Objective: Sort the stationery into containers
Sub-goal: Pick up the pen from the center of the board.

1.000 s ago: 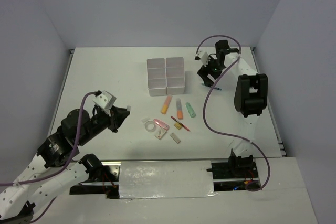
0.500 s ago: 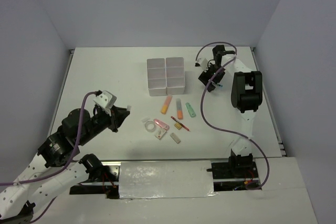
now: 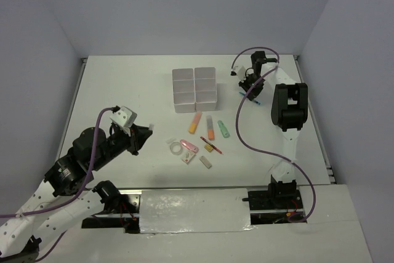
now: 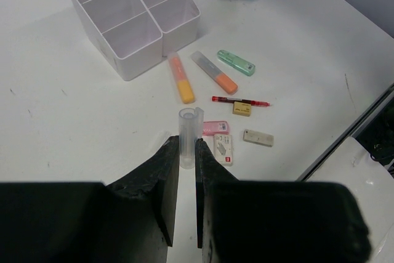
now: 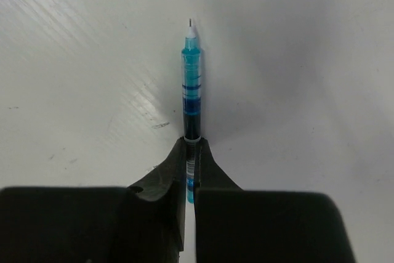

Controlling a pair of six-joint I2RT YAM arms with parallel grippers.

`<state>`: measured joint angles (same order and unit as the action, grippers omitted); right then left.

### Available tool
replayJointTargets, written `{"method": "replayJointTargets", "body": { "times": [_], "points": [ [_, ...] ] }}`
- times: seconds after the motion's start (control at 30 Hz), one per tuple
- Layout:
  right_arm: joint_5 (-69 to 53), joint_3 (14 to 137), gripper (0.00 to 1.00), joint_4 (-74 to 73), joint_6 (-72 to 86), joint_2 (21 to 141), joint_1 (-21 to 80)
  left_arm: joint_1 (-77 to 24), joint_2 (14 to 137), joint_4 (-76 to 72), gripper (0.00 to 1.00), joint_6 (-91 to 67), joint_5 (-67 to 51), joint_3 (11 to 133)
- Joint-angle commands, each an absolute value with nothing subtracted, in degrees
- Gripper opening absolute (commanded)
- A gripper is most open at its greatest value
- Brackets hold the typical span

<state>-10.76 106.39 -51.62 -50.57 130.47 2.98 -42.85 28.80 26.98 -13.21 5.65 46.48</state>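
The block of containers (image 3: 195, 89), six white open-topped boxes joined two by three, is set on the white surface (image 3: 123, 90) and is taken here as the landmark.

To the right of the block, a little apart from it, the blue pen (image 5: 191, 90) is grasped by the right jaws. In the right wrist view they are clenched on the pen's rear part, and its tip is pointed away from them. The pen is still down at the surface.

The rest of the stationery is spread on the near side of the block. Nearest to it, three highlighters are laid side by side: the orange highlighter (image 4: 181, 81) just in front of the block's near wall, then the peach highlighter (image 4: 213, 73), then the green highlighter (image 4: 236, 62) farthest right. Farther from the block, the red pen (image 4: 241, 100) is laid with a small tan eraser (image 4: 242, 109) just beside it. Farther still, the clear tape ring (image 4: 188, 129) is stood with the pink eraser (image 4: 216, 127) just beside it, and two white erasers (image 4: 223, 149) are placed beyond these.

The left jaws are held to the near left of the block, well apart from it, clenched on a small clear tube. From above, the tape ring is seen apart from their tips.
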Motion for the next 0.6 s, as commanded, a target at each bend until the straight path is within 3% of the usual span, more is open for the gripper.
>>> {"method": "replayJointTargets", "body": {
  "times": [0.0,0.2,0.33,0.57],
  "points": [
    [-6.3,102.5,0.00,-49.9,-49.1,127.2,3.3,-42.5,28.7,24.8,0.00,-12.0,5.4,46.8],
    [-5.4,111.0,0.00,-49.1,-35.1,122.7,3.1,-41.0,28.9,24.1,0.00,-14.5,7.4,46.9],
    [-16.3,121.8,0.00,-55.4,-25.2,118.9,3.3,-40.5,29.4,22.2,0.00,-17.3,6.8,48.3],
    [-18.5,98.6,0.00,-39.0,-9.2,90.4,8.6,-40.5,32.1,21.1,0.00,-20.4,6.1,58.3]
  ]
}}
